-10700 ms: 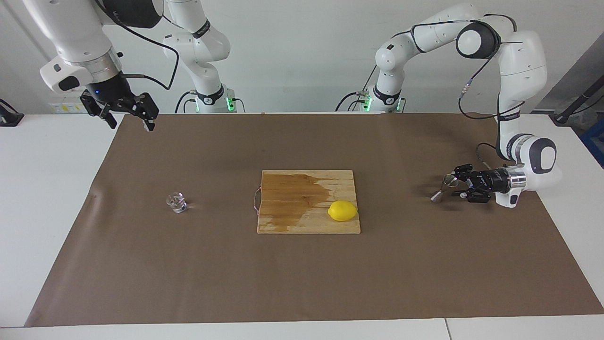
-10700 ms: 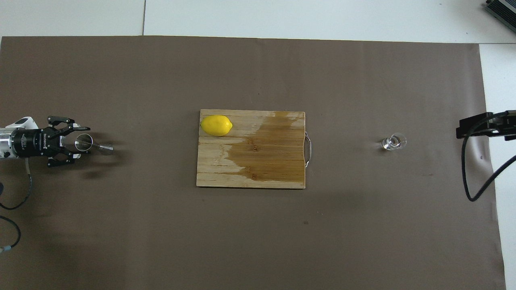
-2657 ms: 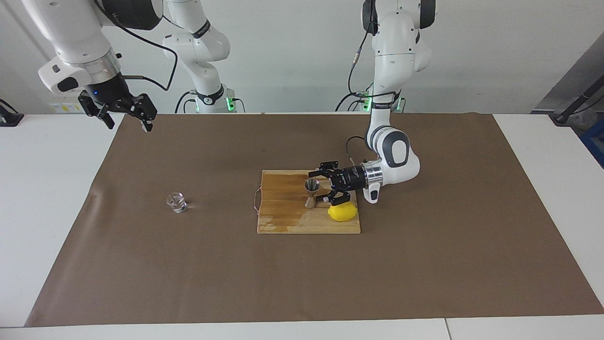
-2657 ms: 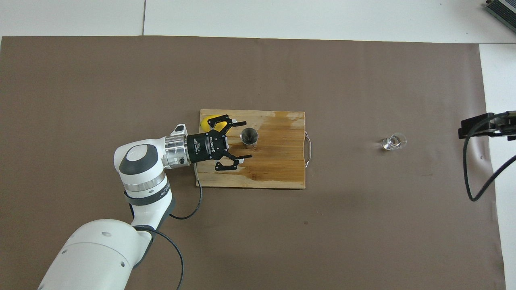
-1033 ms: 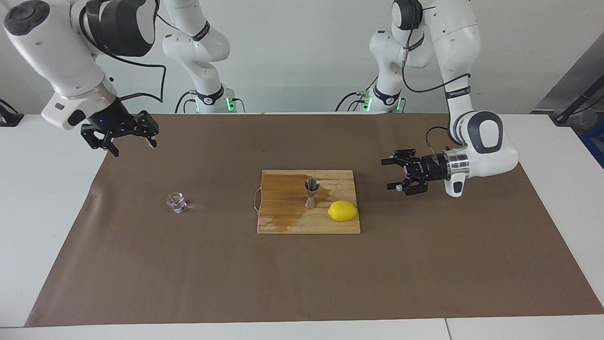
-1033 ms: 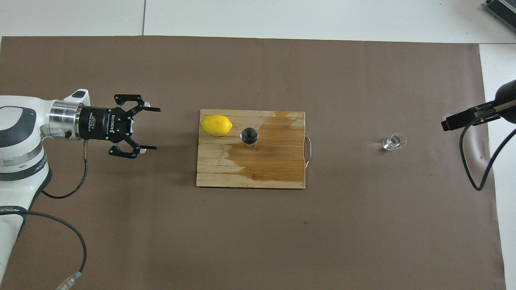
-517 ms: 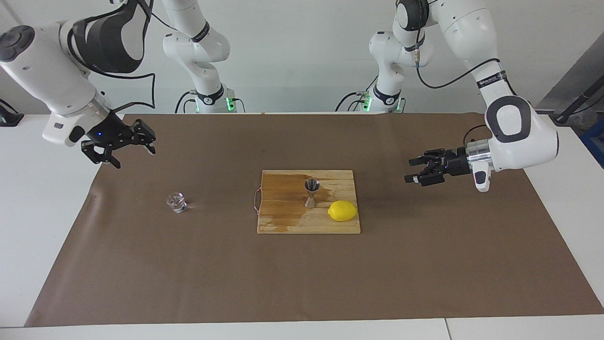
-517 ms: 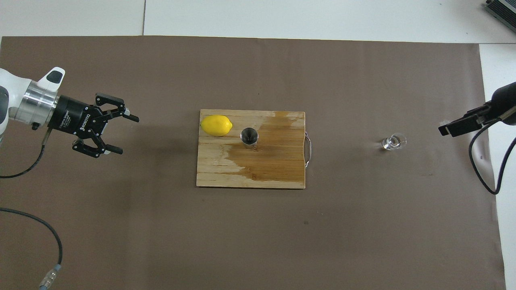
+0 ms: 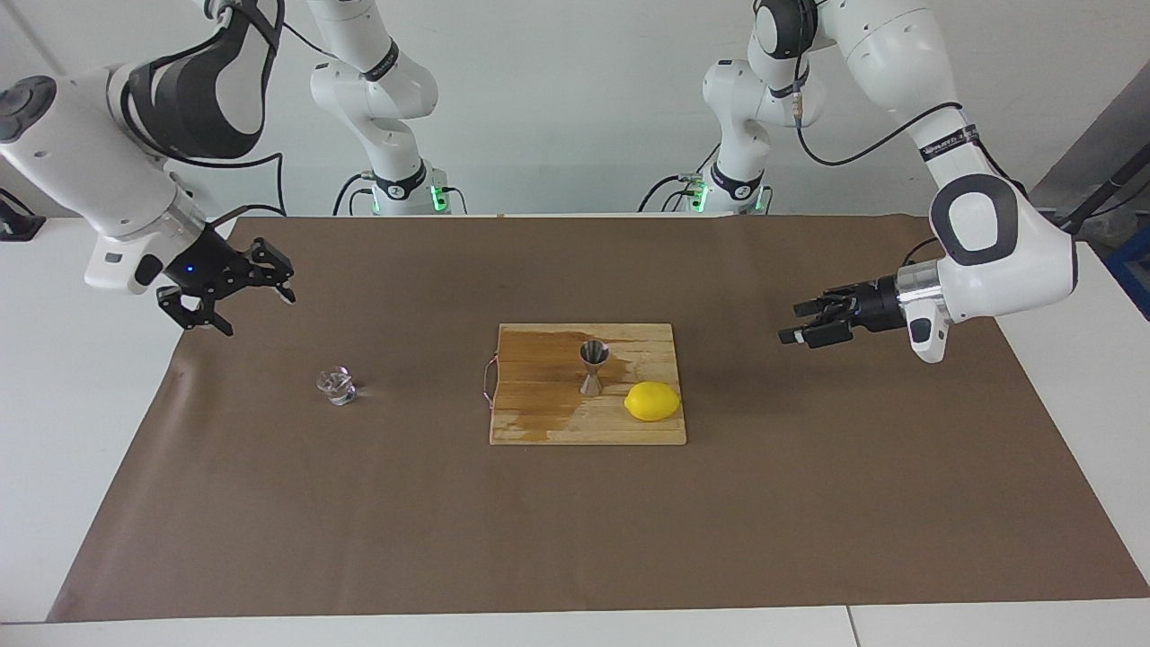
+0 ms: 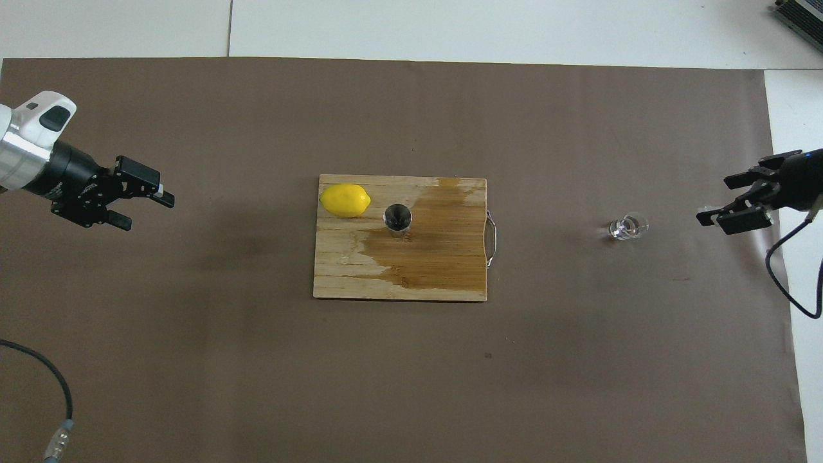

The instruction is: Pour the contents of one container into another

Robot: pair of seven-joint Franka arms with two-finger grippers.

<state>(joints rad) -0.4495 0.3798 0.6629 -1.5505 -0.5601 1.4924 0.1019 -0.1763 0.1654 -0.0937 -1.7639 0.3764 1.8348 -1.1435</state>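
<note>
A steel jigger [image 9: 592, 367], a double cone, stands upright on a streaked, part-wet wooden cutting board [image 9: 548, 422], with a smooth yellow lemon [image 9: 652, 401] just beside it at four o'clock in the facing view. The tiny clear glass cup [image 9: 337, 385] sits on the matte brown paper mat [image 9: 575, 530] toward the right arm's end. The right gripper [image 9: 241, 302] hangs over the mat at the cup's eleven o'clock, fingers spread, empty. The left gripper [image 9: 791, 334] hangs over bare mat (finger spacing unclear). White table, white wall.
</note>
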